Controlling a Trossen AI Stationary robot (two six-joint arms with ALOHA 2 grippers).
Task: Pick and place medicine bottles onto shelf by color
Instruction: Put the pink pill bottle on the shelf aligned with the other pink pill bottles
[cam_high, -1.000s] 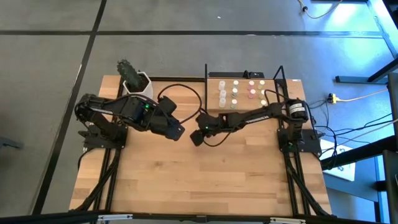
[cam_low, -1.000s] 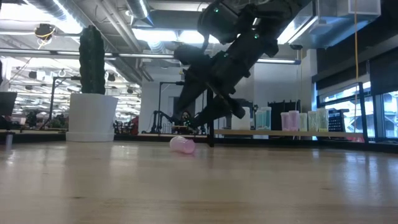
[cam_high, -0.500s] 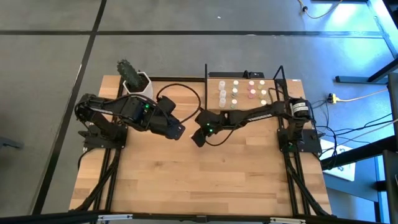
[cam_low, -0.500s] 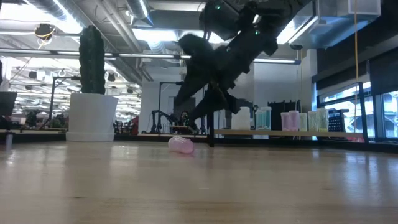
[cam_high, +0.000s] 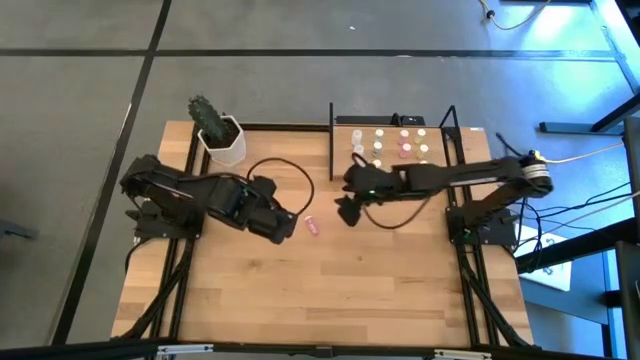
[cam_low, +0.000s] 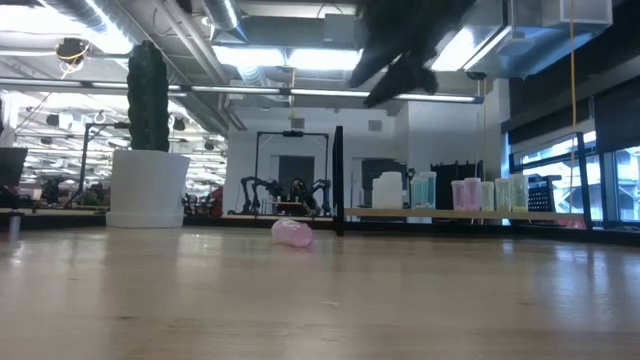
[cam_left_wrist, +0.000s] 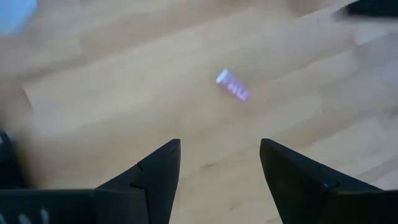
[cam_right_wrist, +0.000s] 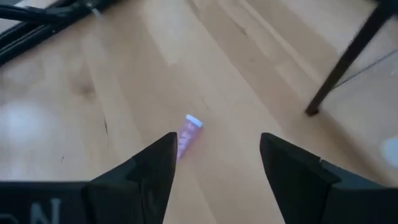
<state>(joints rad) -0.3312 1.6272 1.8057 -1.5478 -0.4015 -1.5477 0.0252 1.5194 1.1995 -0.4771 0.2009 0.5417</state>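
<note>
Both grippers have pulled apart, jaws wide and empty: left gripper (cam_high: 287, 228), right gripper (cam_high: 345, 212). Between them lies a pink bottle (cam_high: 313, 227) on the table (cam_high: 330, 290). Other bottles (cam_high: 380, 146) stand on the shelf (cam_high: 440, 170).

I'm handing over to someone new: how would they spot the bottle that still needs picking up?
Start at the shelf at the table's far edge, where the other medicine bottles stand upright in rows. Come off its front-left corner onto the bare tabletop, between the two grippers. The pink bottle lies there alone, the only one on its side and off the shelf.
</note>
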